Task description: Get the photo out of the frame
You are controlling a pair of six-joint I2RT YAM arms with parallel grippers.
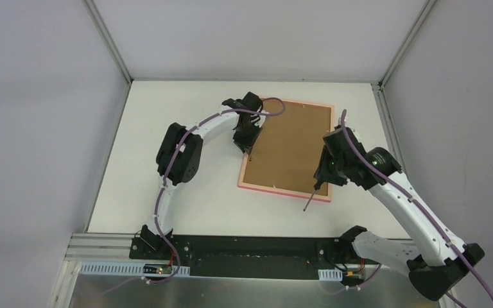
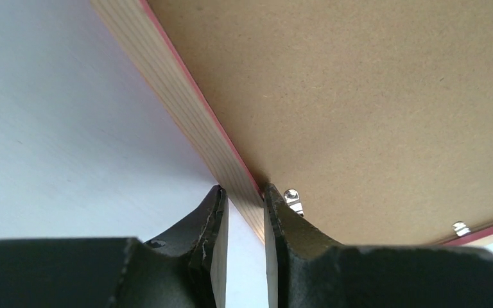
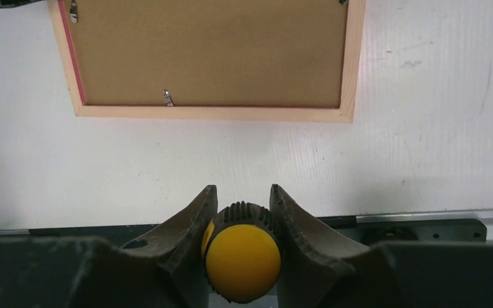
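The photo point(image 1: 289, 144) lies face down inside the frame point(image 1: 282, 190), so its picture side is hidden and only the brown backing shows. The frame rests flat on the worktop point(image 1: 167, 128), slightly skewed, toward the far right of it. The left wrist view cuts off all but parts of two pale wooden rails point(image 2: 186, 109) with their thin pink lips, part of the backing point(image 2: 359, 96) and two small metal clips point(image 2: 292, 199). The right wrist view crops the frame's far part; there the rail point(image 3: 212, 113) nearest that camera and another clip point(image 3: 167, 97) are plain.

The left jaws are almost closed and straddle the frame's left rail, one finger point(image 2: 215, 237) on the worktop side and the other on the backing side, both pressed against the wood.

The right jaws pinch the screwdriver point(image 1: 309, 199) by its handle point(image 3: 242, 260), whose round yellow end faces the wrist camera and hides the shaft there. From above, the thin shaft slants down across the frame's near right corner. Its tip lies just past the pink edge, and whether it touches the worktop cannot be told.
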